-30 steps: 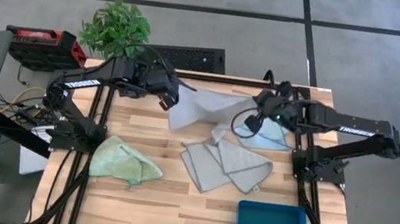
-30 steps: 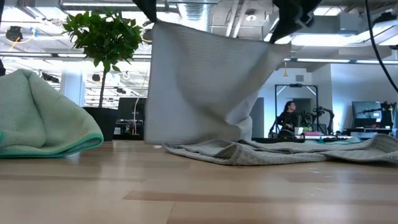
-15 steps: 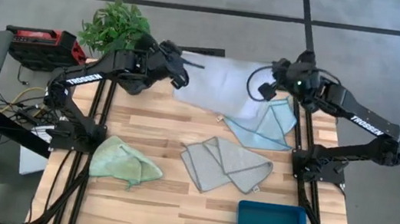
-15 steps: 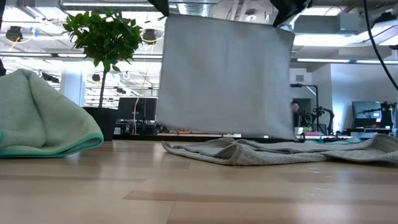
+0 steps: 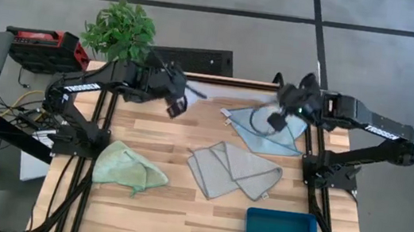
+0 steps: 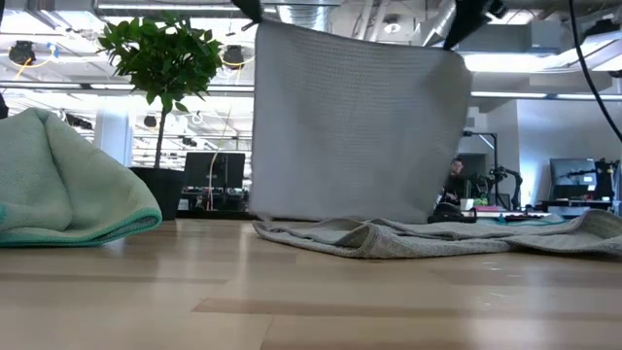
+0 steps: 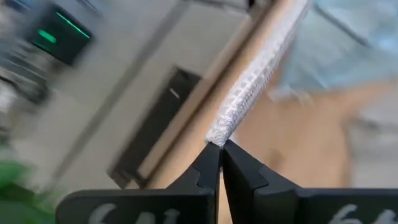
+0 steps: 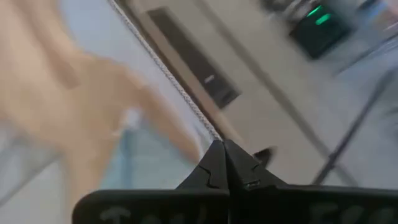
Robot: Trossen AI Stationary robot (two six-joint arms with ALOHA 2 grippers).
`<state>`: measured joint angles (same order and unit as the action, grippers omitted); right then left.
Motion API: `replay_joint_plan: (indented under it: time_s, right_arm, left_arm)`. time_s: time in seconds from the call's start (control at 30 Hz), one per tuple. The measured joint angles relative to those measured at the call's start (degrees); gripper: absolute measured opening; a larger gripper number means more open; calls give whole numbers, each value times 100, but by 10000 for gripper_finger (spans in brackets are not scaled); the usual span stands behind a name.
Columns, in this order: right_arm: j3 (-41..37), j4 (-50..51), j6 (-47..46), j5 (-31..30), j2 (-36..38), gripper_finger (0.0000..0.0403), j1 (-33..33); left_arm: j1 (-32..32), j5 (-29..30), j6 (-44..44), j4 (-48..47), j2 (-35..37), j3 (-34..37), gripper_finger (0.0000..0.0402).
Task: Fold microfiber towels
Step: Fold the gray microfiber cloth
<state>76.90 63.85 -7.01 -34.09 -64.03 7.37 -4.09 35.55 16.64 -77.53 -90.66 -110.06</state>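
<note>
Both hands, left hand (image 7: pixel 219 144) and right hand (image 8: pixel 221 142), clamp a thin grey microfiber towel (image 6: pixel 355 122) hanging unfolded; none of the others looks neatly folded.

Both arms are dark, jointed, with white lettering along their links. Black cables loop near the wrists. Each gripper has two dark tapered fingers.
</note>
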Motion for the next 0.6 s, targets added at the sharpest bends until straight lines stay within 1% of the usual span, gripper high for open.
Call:
replay_joint_plan:
  time_s: [0.1,0.27,0.5,0.6]
  right_arm:
    - [-242,279,-711,364,0,0,-387]
    - [-757,376,-1608,937,-2,0,-1051]
    - [-1214,448,-2657,1443,-4,0,-1956]
    - [-1352,367,-2994,1514,-3,0,-2261]
  left_arm:
    - [224,-458,573,-580,-55,107,0]
    - [636,-1057,1253,-821,-65,494,0]
    - [1156,-2021,2096,-808,-47,1163,0]
    - [1322,-2343,2514,-655,-51,1576,0]
